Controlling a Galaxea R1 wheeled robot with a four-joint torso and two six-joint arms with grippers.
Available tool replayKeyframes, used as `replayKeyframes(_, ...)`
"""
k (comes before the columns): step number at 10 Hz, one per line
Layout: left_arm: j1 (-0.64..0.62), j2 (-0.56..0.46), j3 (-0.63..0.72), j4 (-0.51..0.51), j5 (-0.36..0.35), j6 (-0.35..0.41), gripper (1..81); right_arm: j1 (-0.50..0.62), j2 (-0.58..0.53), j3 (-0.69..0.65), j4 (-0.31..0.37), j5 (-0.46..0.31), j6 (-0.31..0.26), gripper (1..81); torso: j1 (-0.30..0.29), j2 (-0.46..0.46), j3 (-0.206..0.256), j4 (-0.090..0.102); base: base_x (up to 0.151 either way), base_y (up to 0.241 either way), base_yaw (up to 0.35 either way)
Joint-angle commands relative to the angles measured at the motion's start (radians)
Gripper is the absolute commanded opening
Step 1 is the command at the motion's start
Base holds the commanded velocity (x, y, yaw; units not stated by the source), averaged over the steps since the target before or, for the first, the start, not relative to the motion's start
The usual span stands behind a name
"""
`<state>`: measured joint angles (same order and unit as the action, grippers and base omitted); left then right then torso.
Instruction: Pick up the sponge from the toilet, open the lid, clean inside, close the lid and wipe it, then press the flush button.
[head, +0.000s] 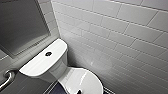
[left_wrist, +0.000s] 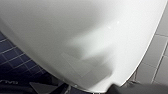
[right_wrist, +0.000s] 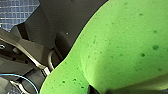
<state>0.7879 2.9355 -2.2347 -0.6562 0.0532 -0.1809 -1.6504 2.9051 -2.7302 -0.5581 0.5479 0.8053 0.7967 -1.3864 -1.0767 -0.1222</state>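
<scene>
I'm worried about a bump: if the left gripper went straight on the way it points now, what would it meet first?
Most likely the glossy white lid, whose curved surface lies directly ahead in the left wrist view. How near it is cannot be judged.

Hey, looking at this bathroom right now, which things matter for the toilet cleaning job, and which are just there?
For the job: green sponge; toilet; lid, lying closed; flush button on the tank top.

Just there: grab bar; wall tiles; blue floor tiles.
</scene>
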Motion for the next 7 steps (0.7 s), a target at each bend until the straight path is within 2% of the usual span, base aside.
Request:
replayKeyframes(1,-0.183,-0.061,0.084,-0.040,-0.093,0.023,81.1,-0.030,-0.016,-0.009,-0.016,-0.055,0.002,1.0,0.000,0.000,0.000,0.000,0.000,0.000,0.000)
replayKeyframes(3,-0.183,-0.131,0.182,-0.043,-0.124,0.018,81.1,-0.030,-0.016,-0.011,-0.016,-0.054,0.002,1.0,0.000,0.000,0.000,0.000,0.000,0.000,0.000)
replayKeyframes(7,-0.175,-0.139,0.199,-0.042,-0.127,0.018,81.1,-0.029,-0.015,-0.009,-0.017,-0.054,0.002,1.0,0.000,0.000,-0.001,0.000,0.000,0.000,0.000)
